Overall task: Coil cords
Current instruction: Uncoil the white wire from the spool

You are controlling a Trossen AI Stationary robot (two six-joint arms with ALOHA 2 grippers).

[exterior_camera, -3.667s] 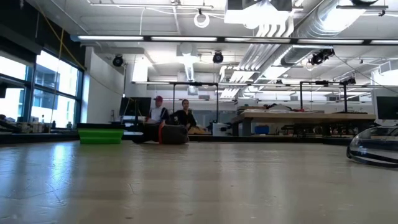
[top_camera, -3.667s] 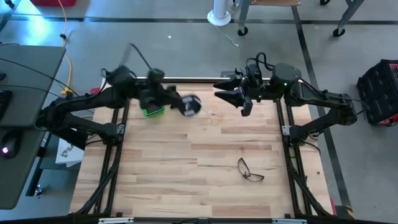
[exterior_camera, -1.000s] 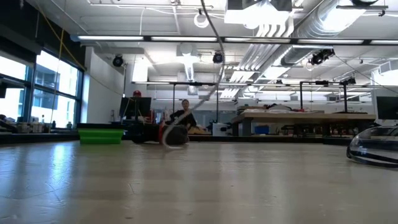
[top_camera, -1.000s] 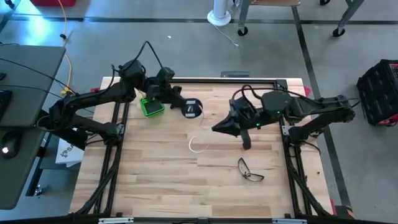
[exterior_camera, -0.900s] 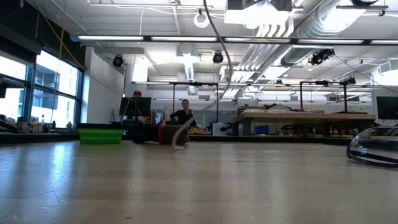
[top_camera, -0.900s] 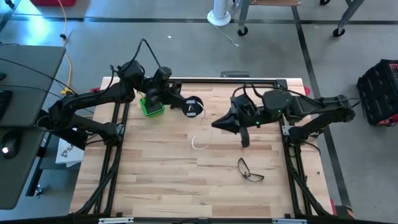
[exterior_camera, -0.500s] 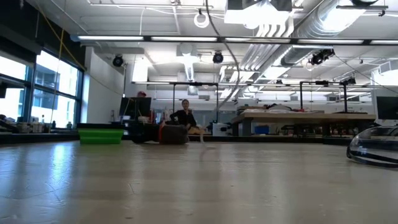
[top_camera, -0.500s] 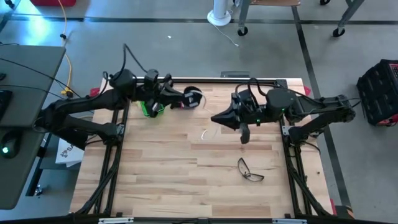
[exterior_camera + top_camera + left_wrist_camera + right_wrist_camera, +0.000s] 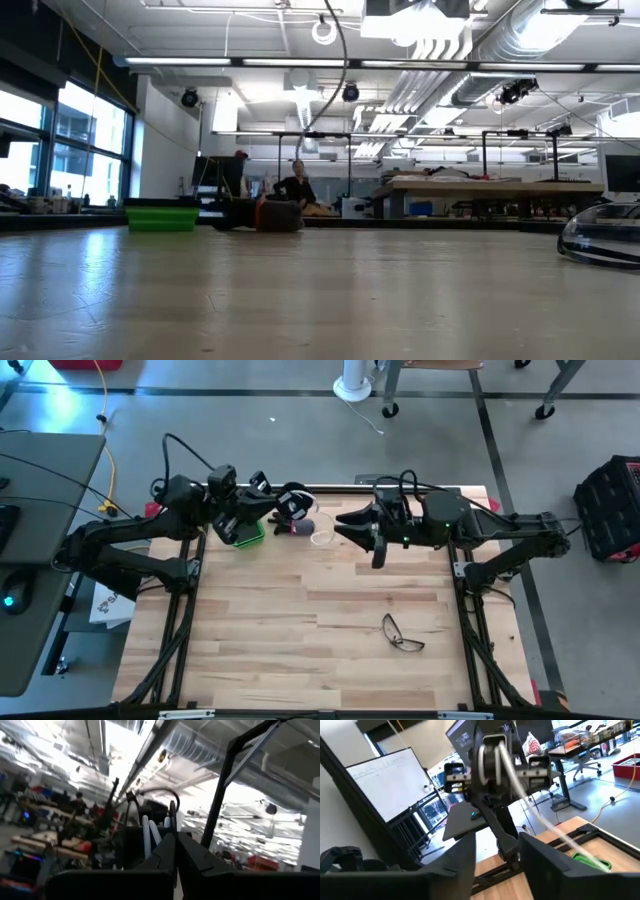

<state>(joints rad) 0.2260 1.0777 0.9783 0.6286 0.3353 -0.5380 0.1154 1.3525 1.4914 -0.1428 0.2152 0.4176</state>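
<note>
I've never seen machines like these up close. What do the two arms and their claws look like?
Both arms are dark, jointed, with black cables looping above them. The right arm carries a small green light. The left claw and right claw each end in two dark, tapering fingers.

Most of the bench point(image 9: 300, 620) lies open: its middle and near part carry only a pair of glasses point(image 9: 403, 635) toward the right side. The crowding is along the far edge, where the left end effector point(image 9: 283, 512) with the black reel point(image 9: 293, 500), a green box point(image 9: 246, 532) and the right end effector point(image 9: 345, 523) stand close together. The white cord point(image 9: 322, 536) loops in the narrow gap between the two end effectors.
</note>
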